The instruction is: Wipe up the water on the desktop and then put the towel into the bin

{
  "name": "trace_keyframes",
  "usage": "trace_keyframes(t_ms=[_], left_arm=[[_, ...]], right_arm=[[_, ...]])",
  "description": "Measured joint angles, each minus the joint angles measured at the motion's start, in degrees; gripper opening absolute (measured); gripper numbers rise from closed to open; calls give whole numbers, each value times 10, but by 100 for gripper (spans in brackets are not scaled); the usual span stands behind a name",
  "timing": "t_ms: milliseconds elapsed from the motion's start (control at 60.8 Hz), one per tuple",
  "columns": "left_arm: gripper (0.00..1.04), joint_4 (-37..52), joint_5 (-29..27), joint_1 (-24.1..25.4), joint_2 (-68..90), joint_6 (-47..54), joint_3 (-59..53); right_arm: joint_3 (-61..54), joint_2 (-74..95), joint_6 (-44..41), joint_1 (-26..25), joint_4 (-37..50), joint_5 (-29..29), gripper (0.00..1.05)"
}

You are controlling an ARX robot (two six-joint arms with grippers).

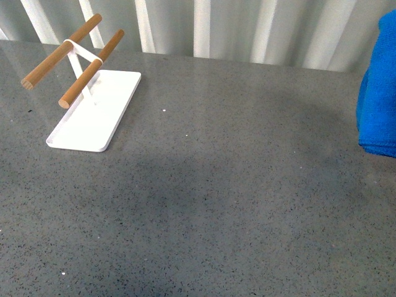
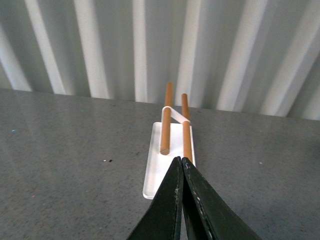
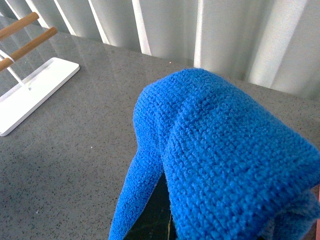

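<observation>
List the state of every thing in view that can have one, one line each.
towel: bunched, draped over the right end effector.
right end effector: mostly hidden under the towel; jaws unreadable.
left end effector: shut, empty.
desktop: no puddle discernible.
rack: upright on the desktop, both wooden bars bare.

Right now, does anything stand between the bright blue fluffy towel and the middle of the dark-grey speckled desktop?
Nothing visible does. The towel is at right; the white tray rack with wooden bars stands far left, aside.
</observation>
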Motion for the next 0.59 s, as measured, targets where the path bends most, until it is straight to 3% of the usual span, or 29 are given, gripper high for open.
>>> trace_keyframes(t_ms=[115,592], left_arm=[[3,-20,-7,-19,-30,0,-3],[3,-161,-8,-20,-179,0,-3]], right_arm=[[0,-4,-5,4,-8,1,4],[0,-11,-9,23,-17,6,4]])
